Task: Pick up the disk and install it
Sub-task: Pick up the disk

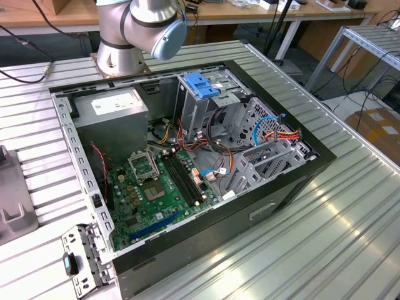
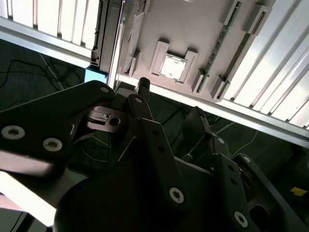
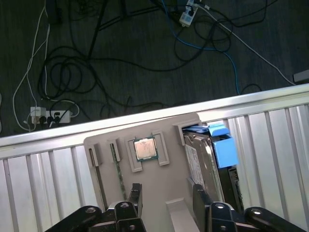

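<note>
A: gripper state?
B: I read the gripper (image 3: 166, 192) as apart, fingers (image 3: 135, 193) spread with nothing between them. It hangs over the grey tray (image 3: 152, 176)
A: and the disk?
B: the disk (image 3: 203, 157) lies in the tray's end pocket, just beside the CPU (image 3: 145, 149), blue carrier end toward the table (image 3: 270, 140) edge. Fingers aren't touching it
A: case side?
B: exterior view: open case (image 1: 281, 206) on the table, arm base (image 1: 115, 56) at its 11 o'clock, drive cage (image 1: 212, 109) at 1 o'clock inside, blue latch (image 1: 201, 84) on top of it, motherboard (image 1: 150, 187) at 7 o'clock
</note>
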